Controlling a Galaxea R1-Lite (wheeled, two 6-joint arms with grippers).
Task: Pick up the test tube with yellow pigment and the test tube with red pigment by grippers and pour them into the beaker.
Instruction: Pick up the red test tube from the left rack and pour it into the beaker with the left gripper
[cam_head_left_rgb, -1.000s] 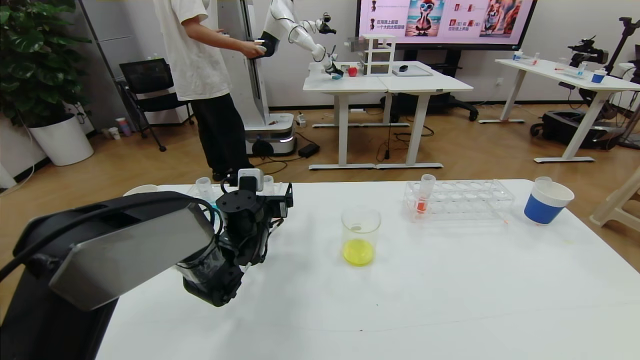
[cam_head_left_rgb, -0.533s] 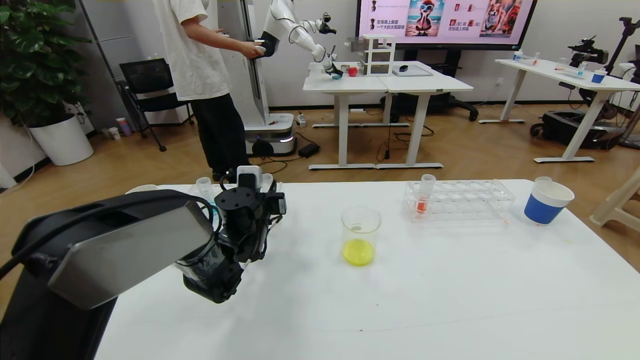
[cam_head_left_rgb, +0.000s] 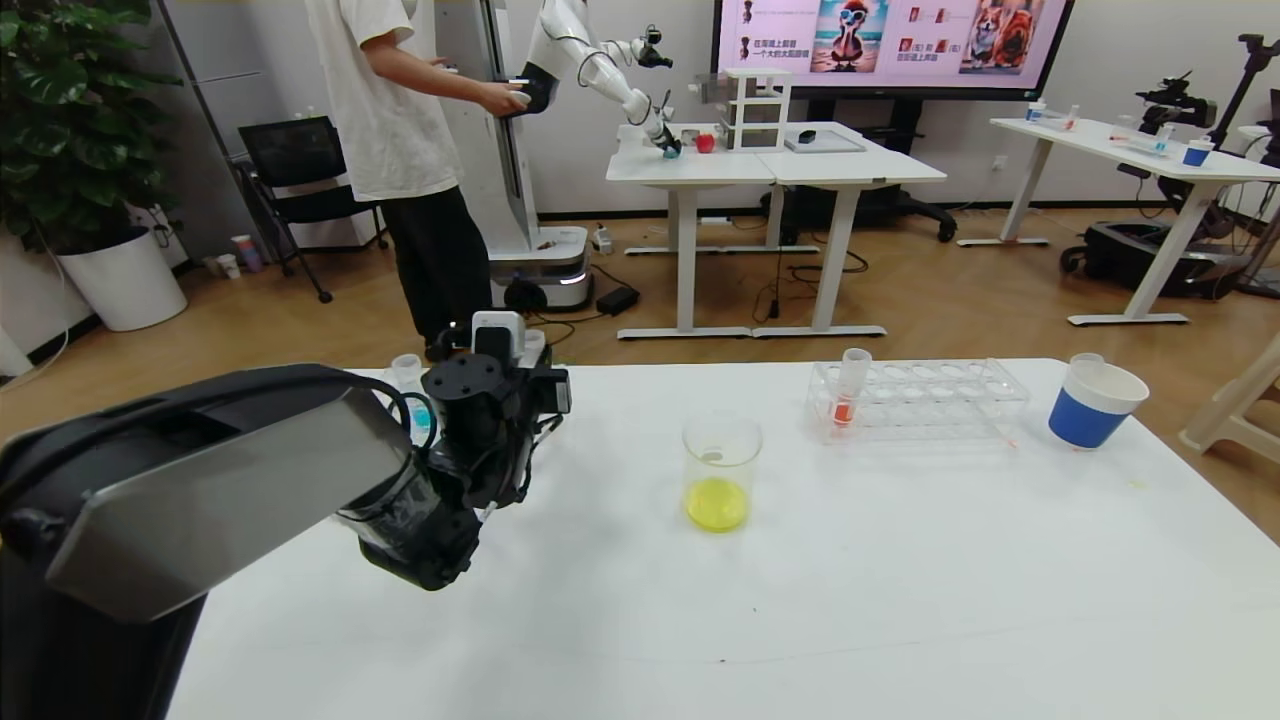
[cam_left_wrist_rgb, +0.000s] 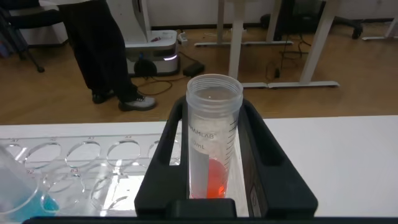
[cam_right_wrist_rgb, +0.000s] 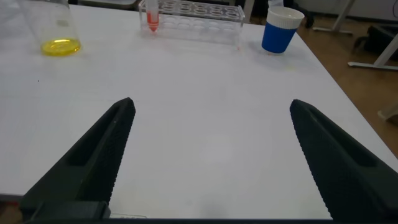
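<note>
My left gripper (cam_head_left_rgb: 505, 350) (cam_left_wrist_rgb: 214, 109) is shut on the test tube with red pigment (cam_left_wrist_rgb: 213, 149), held upright over a clear rack (cam_left_wrist_rgb: 81, 158) at the table's far left. Red-orange liquid sits in the tube's bottom. The beaker (cam_head_left_rgb: 722, 470) (cam_right_wrist_rgb: 59, 31) stands mid-table, to the right of that gripper, with yellow liquid in it. Another red-pigment tube (cam_head_left_rgb: 848, 395) (cam_right_wrist_rgb: 151, 17) stands in a second clear rack (cam_head_left_rgb: 940, 400) at the far right. The test tube with yellow pigment is out of view. My right gripper (cam_right_wrist_rgb: 212, 104) hangs open above bare table.
A blue-and-white paper cup (cam_head_left_rgb: 1095, 405) (cam_right_wrist_rgb: 280, 31) stands right of the right rack. A tube with blue liquid (cam_head_left_rgb: 412, 392) stands in the left rack, beside my left gripper. A person and another robot are on the floor beyond the table's far edge.
My left gripper has closed on the red-pigment tube and risen a little with it, drifting slightly left. The right gripper has not changed.
</note>
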